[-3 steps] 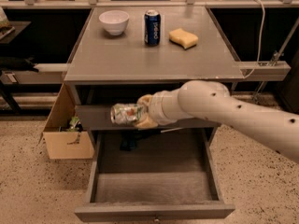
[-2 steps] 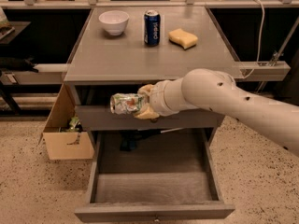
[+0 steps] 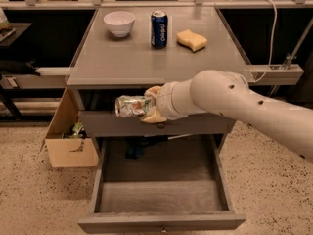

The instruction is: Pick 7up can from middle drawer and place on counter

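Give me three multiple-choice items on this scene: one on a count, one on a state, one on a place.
1. How many things stand on the counter?
A. two
B. three
C. five

2. The middle drawer is:
A. shut
B. pulled open
C. taken out of the cabinet

3. Where is the 7up can?
A. standing on the counter
B. lying in the middle drawer
C. in the claw, in the air just below the counter's front edge

Answers:
1 B: a white bowl, a Pepsi can and a yellow sponge are on it.
2 B: its bare grey floor is in full view.
3 C: the claw is shut on the can, which lies sideways above the drawer.
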`<move>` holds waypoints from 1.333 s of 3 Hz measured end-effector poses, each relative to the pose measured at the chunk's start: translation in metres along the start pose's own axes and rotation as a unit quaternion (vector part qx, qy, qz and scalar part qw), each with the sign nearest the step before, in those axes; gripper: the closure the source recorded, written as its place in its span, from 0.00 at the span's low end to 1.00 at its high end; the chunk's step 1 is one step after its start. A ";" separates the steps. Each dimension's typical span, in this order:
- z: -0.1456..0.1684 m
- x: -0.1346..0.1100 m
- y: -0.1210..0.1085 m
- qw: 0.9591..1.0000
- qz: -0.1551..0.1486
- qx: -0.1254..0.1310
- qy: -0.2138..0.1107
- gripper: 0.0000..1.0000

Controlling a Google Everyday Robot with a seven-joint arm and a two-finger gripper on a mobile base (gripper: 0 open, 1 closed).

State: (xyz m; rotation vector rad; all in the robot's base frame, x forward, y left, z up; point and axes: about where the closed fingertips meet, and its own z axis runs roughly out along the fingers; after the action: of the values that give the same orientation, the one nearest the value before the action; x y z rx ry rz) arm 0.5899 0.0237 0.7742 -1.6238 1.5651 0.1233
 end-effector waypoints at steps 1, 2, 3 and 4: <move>-0.030 -0.039 -0.030 0.999 -0.021 0.023 0.020 1.00; -0.041 -0.062 -0.064 0.998 -0.033 0.027 0.040 1.00; -0.021 -0.068 -0.116 0.999 -0.009 0.007 0.045 1.00; 0.004 -0.062 -0.148 0.998 0.037 -0.011 0.042 1.00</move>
State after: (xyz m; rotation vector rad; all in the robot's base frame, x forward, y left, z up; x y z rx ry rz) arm 0.7057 0.0513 0.8822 -1.6062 1.6942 0.1147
